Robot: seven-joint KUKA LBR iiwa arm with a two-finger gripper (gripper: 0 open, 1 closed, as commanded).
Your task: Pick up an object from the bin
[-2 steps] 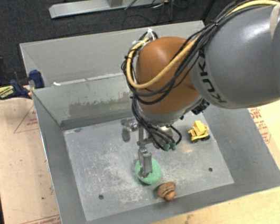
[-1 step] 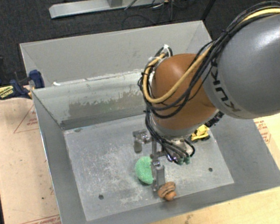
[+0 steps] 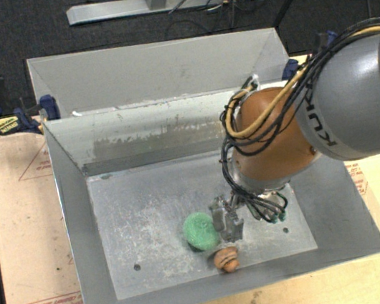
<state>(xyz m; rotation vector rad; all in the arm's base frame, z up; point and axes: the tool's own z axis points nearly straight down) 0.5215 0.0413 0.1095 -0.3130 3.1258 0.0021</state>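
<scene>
**Operator:** Where is your claw just now?

**Arm:** My claw point(image 3: 231, 231) is down inside the grey metal bin point(image 3: 137, 222), low over its floor, a little toward 4 o'clock from the floor's middle. I reach in from the 3 o'clock side. My orange wrist cover point(image 3: 268, 142) hangs above the claw, toward its 1 o'clock, with yellow and black cables point(image 3: 241, 113) looped across it.

**Operator:** And what lies near it?

**Arm:** Two things. A green rounded lump point(image 3: 199, 231) sits at my claw's 9 o'clock, close against it. From this angle the two look to be touching, though I cannot say for certain that they are. A small brown thing point(image 3: 226, 258), nut-like with a paler band, lies at my claw's 6 o'clock, just beside it and near the bin's wall on the 6 o'clock side.

**Operator:** Is the claw spread or pressed together?

**Arm:** I cannot tell. It is seen from above and somewhat aslant, with my own wrist and cables crowding it. I cannot say that it grips either thing. Both look to rest on the bin's floor.

**Operator:** How do the two things lie to each other?

**Arm:** The green lump is near the floor's middle, a touch toward 6 o'clock. The brown thing lies apart from it, at its 5 o'clock, nearer the wall.
</scene>
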